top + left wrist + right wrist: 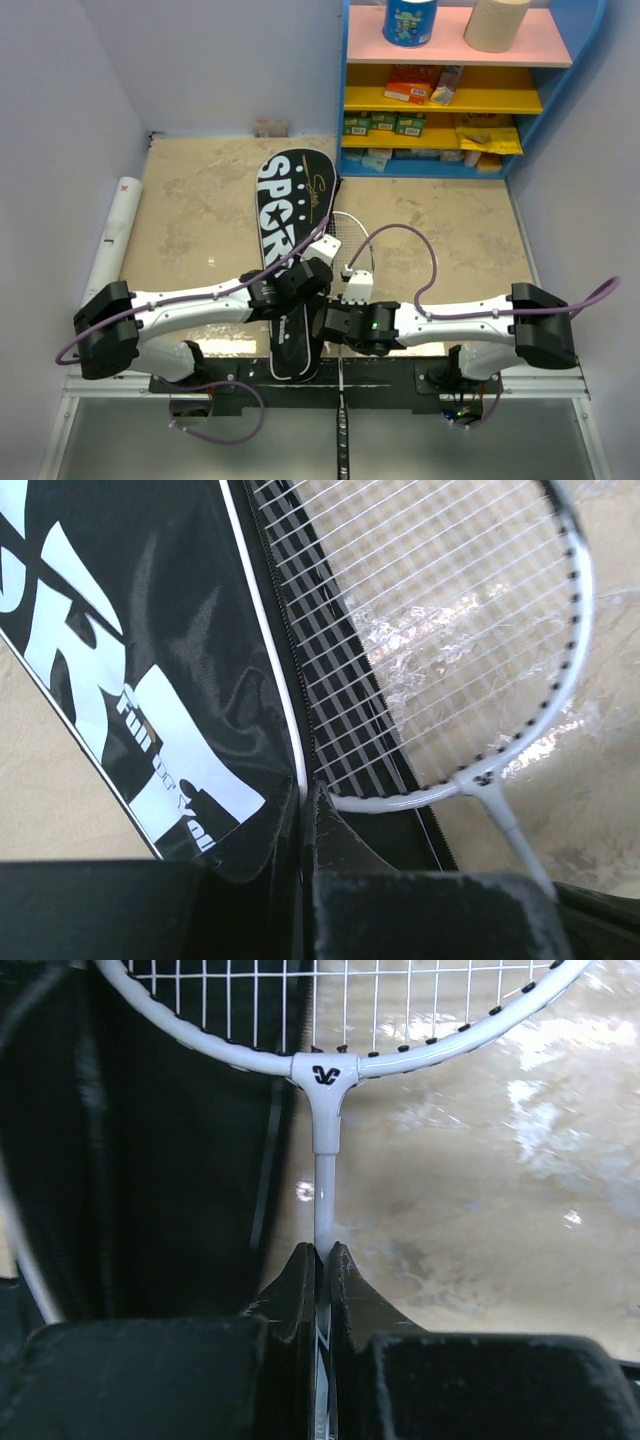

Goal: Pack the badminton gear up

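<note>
The bag [290, 200] and racket [345, 232] fill the centre; table [190, 210] flanks lie open.

Marbled table [200, 215] under bag [285, 200], racket [355, 240]

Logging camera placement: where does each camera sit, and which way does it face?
Top external: above and behind, looking down on table, bag, left arm and right arm.
Left wrist: along left claw, shut on bag's edge, toward racket head.
Right wrist: along right claw, shut on racket shaft, toward its head.
Shared: both wrist views show racket and bag.
</note>
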Tool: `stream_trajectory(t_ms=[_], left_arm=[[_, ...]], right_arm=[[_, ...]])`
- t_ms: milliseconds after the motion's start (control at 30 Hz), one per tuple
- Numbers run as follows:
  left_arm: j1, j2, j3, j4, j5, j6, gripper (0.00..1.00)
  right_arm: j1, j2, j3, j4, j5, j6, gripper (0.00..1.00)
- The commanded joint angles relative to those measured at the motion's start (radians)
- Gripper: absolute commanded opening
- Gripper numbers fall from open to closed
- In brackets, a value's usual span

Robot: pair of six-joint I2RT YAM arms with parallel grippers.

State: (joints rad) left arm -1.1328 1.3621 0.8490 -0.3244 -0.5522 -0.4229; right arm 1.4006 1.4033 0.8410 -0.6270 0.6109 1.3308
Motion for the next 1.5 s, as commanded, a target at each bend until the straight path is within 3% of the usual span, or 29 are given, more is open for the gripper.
stream_trajectory(t_ms=[0,267,567,933,1333,1367,1400,1467], left_arm=[[0.001,-0.09,0.006,0.035,0.041,0.009,0.0],[0.001,-0.194,-0.07,0.038,0.115,-0.004,0.0],[-0.001,-0.287,-0.143,0.058,0.216,-0.034,0.0],[-0.008,-0.291,-0.183,0.1,0.265,-0.048,0.0],[-0.01,-0.317,-0.2,0.123,0.276,-0.054,0.0],[-0.01,-0.316,-0.2,0.125,0.273,-0.056,0.0],[-0.01,-0.314,-0.2,0.125,0.268,-0.056,0.0],[-0.01,-0.311,-0.199,0.124,0.267,-0.053,0.0]], right_arm=[[0.006,-0.076,-0.026,0.179,0.059,-0.135,0.0],[0.002,-0.147,-0.117,0.325,0.162,-0.3,0.0],[-0.14,-0.147,-0.217,0.619,0.141,-0.473,0.0],[-0.213,0.127,-0.083,0.889,0.109,-0.596,0.0],[-0.288,0.258,-0.049,1.056,0.086,-0.593,0.0],[-0.29,0.26,-0.062,1.063,0.081,-0.588,0.02],[-0.295,0.258,-0.071,1.078,0.076,-0.578,0.15],[-0.295,0.249,-0.098,1.078,0.061,-0.565,0.29]])
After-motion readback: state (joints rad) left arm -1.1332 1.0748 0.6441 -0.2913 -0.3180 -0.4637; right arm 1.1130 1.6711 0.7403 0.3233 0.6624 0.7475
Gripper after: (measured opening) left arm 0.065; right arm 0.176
